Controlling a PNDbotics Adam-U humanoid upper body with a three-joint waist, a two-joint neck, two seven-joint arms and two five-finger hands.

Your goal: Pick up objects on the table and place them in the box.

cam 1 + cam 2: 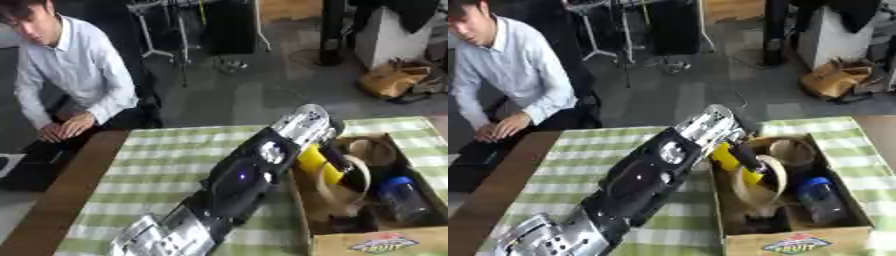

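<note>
Reaching from the lower left across the green-checked tablecloth (166, 165), the robot's left hand (750, 157) is over the open cardboard box (794, 245), its dark fingers curled round a yellow object (726, 156) held just inside the box's near-left wall. That box, marked with a fruit label on its front flap, sits at the table's right side. Inside lie a tan curved strap-like piece (773, 175), a round brownish item (792, 150) at the far end, and a clear bottle with a blue cap (820, 197).
</note>
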